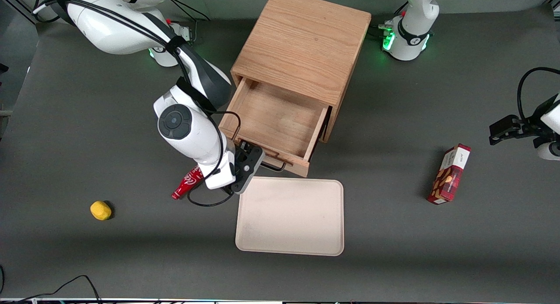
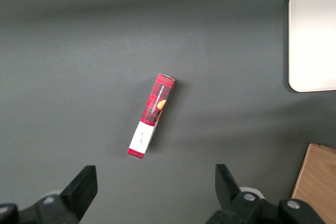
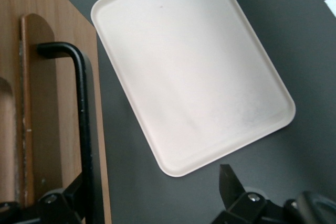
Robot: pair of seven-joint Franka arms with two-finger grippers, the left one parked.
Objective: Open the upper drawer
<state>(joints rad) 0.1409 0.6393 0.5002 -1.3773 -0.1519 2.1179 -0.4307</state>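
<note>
Upper drawer: I see the upper drawer (image 1: 280, 120) pulled well out of the wooden cabinet (image 1: 302, 46); its bare wooden floor is open to the front view; its front panel sits just beside the tray's edge nearest the cabinet.
Handle: the thin black wire handle (image 3: 84, 129) runs along the drawer front; in the front view one bent end of it (image 1: 276, 167) sticks out from under the gripper.
Gripper: I have the gripper (image 1: 250, 157) at the drawer front, at the handle's end toward the working arm's side; the wrist sits above the surface beside the tray's corner.
Jaws: spread; in the right wrist view one finger (image 3: 63, 203) lies against the handle bar and the other (image 3: 231, 187) stands well apart over the surface; nothing is pinched between them.
Tray: a cream tray (image 1: 291, 216) lies flat on the surface (image 1: 393, 251), nearer to the front camera than the cabinet.
Red bottle: a red bottle (image 1: 187, 183) lies on its side, partly under the wrist.
Yellow object: a small yellow object (image 1: 100, 210) sits toward the working arm's end of the surface.
Red box: a red box (image 1: 449, 174) lies toward the parked arm's end; well apart from the tray.
</note>
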